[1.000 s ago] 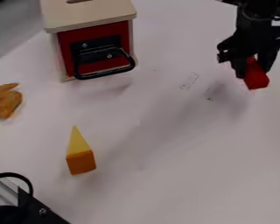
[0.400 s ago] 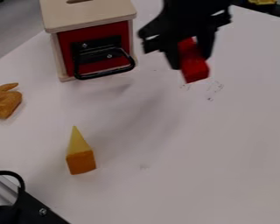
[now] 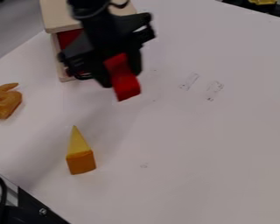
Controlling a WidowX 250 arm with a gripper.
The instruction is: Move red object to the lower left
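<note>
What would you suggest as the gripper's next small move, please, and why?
Probably a short, raised shift toward the view's lower left: the gripper holds the red block above the table, up and right of the yellow-and-orange piece, which it should clear.

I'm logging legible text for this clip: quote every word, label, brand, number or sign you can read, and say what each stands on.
None can be read.
Two faint marks on the table, to the right of the red block in the pincer: too small and faint to tell whether they are writing.
Smaller mark, lower on the table: likewise.
</note>
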